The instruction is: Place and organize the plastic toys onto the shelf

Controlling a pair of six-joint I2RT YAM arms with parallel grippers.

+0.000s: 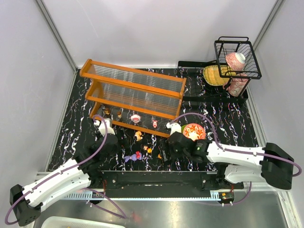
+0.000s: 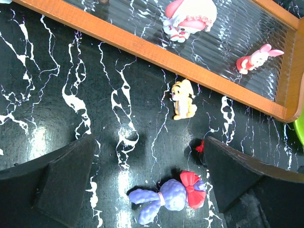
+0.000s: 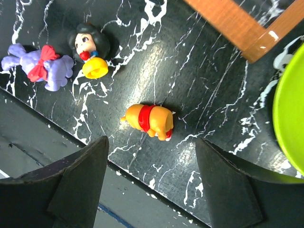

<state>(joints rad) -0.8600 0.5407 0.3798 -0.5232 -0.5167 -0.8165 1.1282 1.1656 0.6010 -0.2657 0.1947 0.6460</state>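
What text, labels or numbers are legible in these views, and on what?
None legible in any view.
Pink container in the black wire basket: printed pattern, too small and blurred to read.
Plastic toys and shelf: no lettering visible.

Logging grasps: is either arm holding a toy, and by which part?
Nothing is held: the left jaws stand open above the purple toy, the right jaws open above the orange bear; both lie on the table.
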